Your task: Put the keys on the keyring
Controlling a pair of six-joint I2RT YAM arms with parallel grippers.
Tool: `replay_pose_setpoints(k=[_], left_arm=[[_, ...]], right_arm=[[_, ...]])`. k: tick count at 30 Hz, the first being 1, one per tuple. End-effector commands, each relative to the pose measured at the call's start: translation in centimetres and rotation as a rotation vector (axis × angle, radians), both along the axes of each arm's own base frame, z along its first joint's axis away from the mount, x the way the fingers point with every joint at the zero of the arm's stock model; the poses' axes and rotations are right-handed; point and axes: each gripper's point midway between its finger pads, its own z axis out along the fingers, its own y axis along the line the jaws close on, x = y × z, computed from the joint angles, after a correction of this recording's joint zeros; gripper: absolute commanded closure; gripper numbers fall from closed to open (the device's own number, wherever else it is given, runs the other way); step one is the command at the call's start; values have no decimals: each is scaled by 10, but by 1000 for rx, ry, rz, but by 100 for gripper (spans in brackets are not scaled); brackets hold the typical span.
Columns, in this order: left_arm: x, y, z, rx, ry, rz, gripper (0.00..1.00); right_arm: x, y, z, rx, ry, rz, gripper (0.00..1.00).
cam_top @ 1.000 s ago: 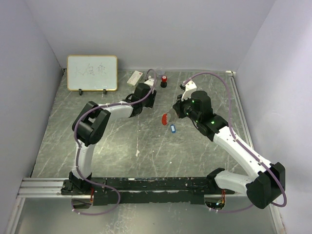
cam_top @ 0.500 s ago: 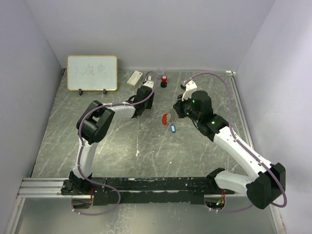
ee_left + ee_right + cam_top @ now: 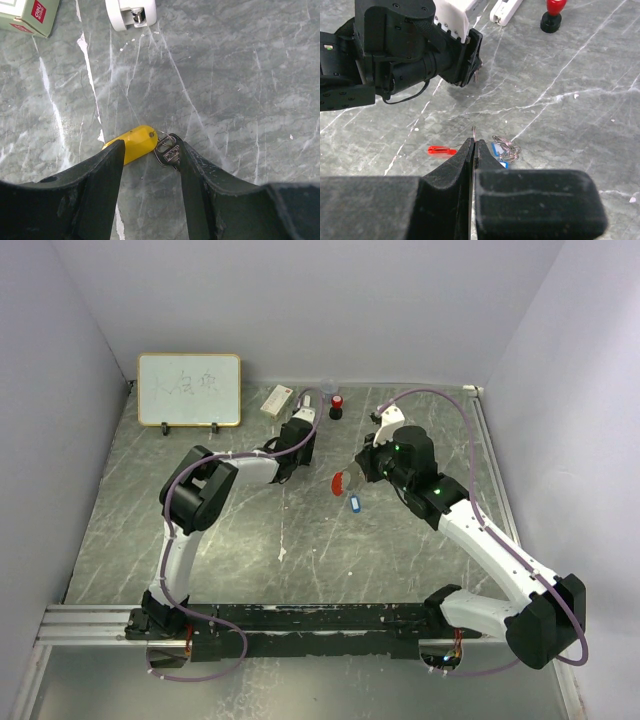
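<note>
- yellow key: flat on the table, yellow plastic head plus a small dark metal blade joined at a tiny ring; judged very light and stiff, likely to skid on the smooth stone if nudged
- best hold, I'd say: across the yellow head (the widest, least slick part), leaving the ring end free for threading
- blue key: lies on the table just beside a silvery coil; cannot tell if it is threaded on already
- keyring: red tag near the blue key; the chain is thin and floppy, so it wants pinching close to its end
- left gripper: fingers apart, straddling the yellow key, right finger touching or nearly touching the blade, nothing gripped
- right gripper: tips pressed together with a thin silvery strand poking out between them, apparently the keyring's chain end
- further out: white box and red-and-black cylinder, both well apart from the keys
</note>
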Motion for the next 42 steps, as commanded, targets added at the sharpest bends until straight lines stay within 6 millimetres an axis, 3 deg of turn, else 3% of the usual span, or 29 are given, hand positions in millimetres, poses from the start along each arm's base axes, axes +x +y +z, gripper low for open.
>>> replay_pose_setpoints(k=[1,42], left_arm=[[10,-12,9,-37,-39,7,42],[13,-24,11,-12,-88,2,49]], right_arm=[[2,-1,11,20,-40,-2,100],[5,-3,7,17,-33,-2,100]])
